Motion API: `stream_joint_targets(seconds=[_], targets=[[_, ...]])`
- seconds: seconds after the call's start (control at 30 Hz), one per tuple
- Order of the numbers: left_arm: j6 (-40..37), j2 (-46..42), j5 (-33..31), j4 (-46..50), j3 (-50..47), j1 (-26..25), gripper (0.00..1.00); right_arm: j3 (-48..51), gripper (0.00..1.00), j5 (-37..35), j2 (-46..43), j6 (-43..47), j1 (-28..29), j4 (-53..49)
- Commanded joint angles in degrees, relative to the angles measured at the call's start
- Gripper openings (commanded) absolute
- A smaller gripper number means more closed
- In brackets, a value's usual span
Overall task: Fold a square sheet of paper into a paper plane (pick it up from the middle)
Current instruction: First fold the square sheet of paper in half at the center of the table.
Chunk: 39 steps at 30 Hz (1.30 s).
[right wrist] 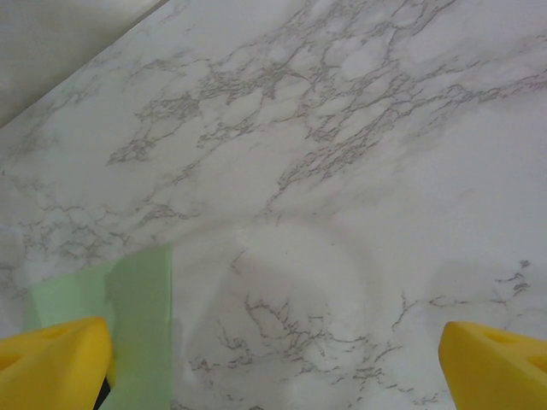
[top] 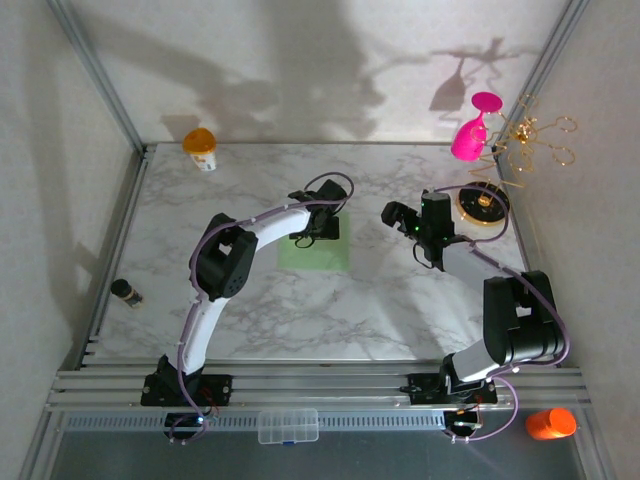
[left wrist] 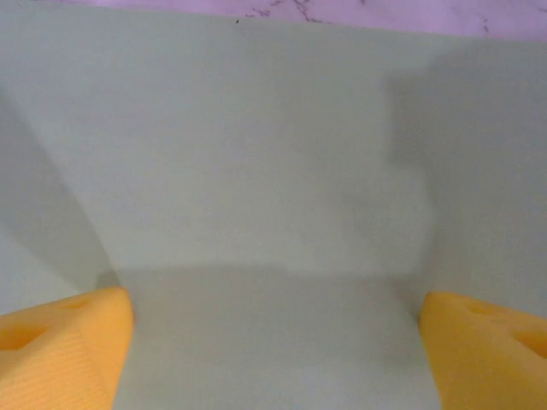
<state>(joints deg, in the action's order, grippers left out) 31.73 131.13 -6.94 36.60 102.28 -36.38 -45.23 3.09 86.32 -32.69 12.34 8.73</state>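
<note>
- Clutter at the far left, a small dark jar (top: 126, 291) and an orange-capped bottle (top: 200, 148), sits well apart from the work.
- Left gripper (top: 318, 228) hangs over the far half of the square sheet of paper (top: 315, 255), which lies flat near the middle of the marble table (top: 350, 310). In the left wrist view its orange fingers (left wrist: 68, 342) stand wide apart with pale green paper spanning the whole gap, and nothing is gripped. It is very close, but I cannot tell whether the pads touch the sheet.
- Handling, as I judge it: the sheet is thin, light and limp and lies flush, so it offers no edge in the middle. The pads would have to press down and draw together to raise a ridge there. It will likely slide on smooth marble and crease easily.
- Right gripper (top: 398, 213) hovers just right of the sheet over bare marble, its yellow fingers (right wrist: 51, 359) spread wide and empty.
- Gold stand base (top: 482, 200) and a pink glass (top: 470, 135) stand farther right.
</note>
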Motion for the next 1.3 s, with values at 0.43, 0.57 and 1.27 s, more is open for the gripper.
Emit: stream_joint_targets(seconds=[0.43,0.57,1.27], targets=[[1.4,2.3,2.2,1.8,-2.4,0.5,0.75,-1.3,0.98,-0.3,2.1,-1.0,-0.4,-0.8],[1.8,0.7,3.2,0.9,-2.8,1.0,0.66,-1.6,0.98,-0.2,2.3,-1.2,-0.3,-0.8],[8.9,-24.4,39.9,-28.7,-27.1,6.2,0.29,1.6,0.92,16.6,0.0,-5.6,-0.3,8.0]])
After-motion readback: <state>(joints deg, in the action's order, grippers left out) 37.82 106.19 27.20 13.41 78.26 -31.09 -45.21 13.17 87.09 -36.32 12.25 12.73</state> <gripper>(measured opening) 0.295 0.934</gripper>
